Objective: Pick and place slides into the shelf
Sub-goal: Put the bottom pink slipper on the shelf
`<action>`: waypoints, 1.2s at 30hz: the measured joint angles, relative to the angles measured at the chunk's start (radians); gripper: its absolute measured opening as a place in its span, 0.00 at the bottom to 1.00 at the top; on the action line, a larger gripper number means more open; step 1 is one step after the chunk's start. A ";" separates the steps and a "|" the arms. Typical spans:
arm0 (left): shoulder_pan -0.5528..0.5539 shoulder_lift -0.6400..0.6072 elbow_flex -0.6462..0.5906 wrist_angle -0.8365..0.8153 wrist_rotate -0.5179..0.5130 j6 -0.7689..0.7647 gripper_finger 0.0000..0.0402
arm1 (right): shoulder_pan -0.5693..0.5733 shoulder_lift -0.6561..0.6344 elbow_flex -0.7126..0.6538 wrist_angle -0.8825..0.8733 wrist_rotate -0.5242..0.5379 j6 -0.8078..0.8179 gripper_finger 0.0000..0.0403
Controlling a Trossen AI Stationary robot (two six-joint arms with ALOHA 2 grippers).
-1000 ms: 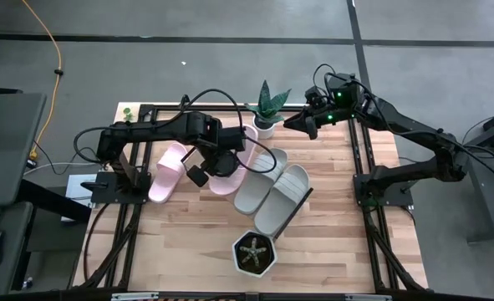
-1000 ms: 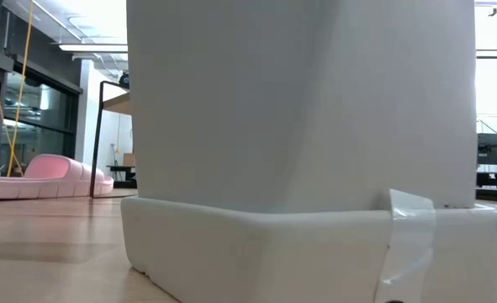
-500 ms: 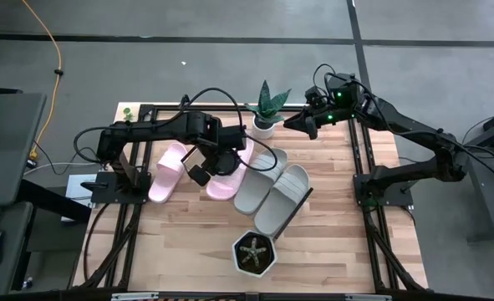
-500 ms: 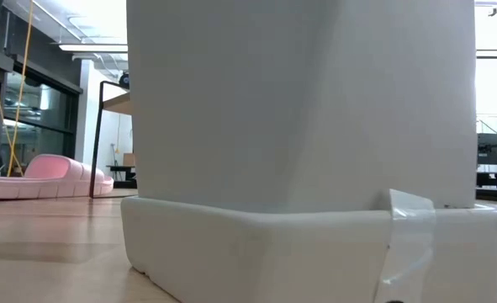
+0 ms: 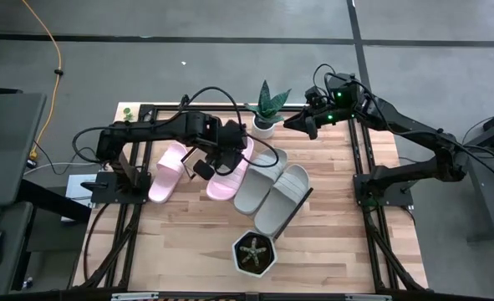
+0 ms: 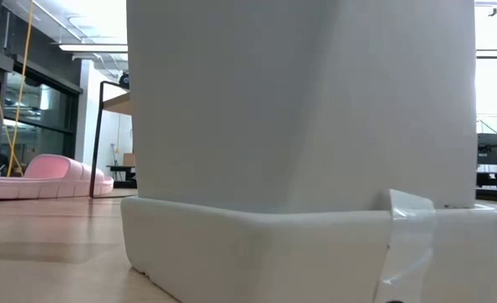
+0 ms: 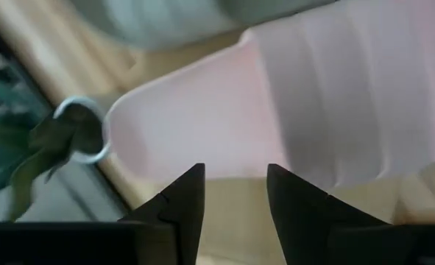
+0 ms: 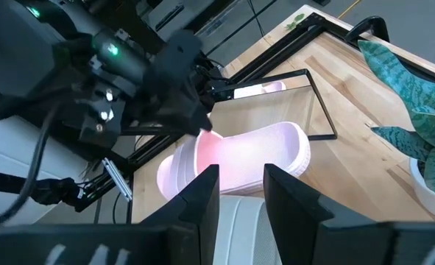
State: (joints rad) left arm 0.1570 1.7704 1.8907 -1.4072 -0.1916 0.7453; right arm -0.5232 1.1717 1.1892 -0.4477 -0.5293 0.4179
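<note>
Four slides lie side by side, three of them on the shelf, whose black end frame (image 5: 301, 203) shows beside the outer grey-beige slide (image 5: 284, 196). Beside that slide is the second grey-beige slide (image 5: 259, 180). One pink slide (image 5: 169, 171) lies at the left. The other pink slide (image 5: 228, 171) is under my left gripper (image 5: 217, 155), which is open. In the left wrist view, the left gripper (image 7: 235, 184) has its fingertips over this pink slide's (image 7: 313, 110) edge. My right gripper (image 5: 308, 125) is open and holds nothing. It hovers over the far right of the table. My left gripper is over the second pink slide, with both fingertips (image 7: 191, 184) over the edge of its sole (image 7: 224, 158). Nothing lies between the fingers. I cannot tell whether they touch the slide, which lies flat on the board.
A snake plant in a white pot (image 5: 266, 113) stands at the far edge between the two grippers. A succulent in a white pot (image 5: 253, 255) stands near the near edge and blocks most of the low view (image 6: 298, 126). Black frame rails run along both table sides.
My left gripper has shifted a little toward the far edge above the second pink slide. The right arm has kept still.
</note>
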 joint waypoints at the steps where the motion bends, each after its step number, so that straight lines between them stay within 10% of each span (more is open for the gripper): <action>1: 0.000 -0.001 0.007 -0.004 -0.014 -0.014 0.33 | 0.000 0.000 0.000 0.000 0.000 0.000 0.24; 17: 0.146 -0.006 0.266 -0.164 0.205 -0.505 0.02 | 0.000 0.000 0.000 -0.027 0.000 -0.018 0.24; 36: 0.155 -0.036 0.136 -0.164 0.109 -0.776 0.01 | 0.000 0.000 0.000 -0.042 0.000 -0.034 0.24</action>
State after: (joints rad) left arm 0.3121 1.7340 2.0267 -1.5712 -0.0824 -0.0310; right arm -0.5233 1.1717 1.1892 -0.4900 -0.5293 0.3840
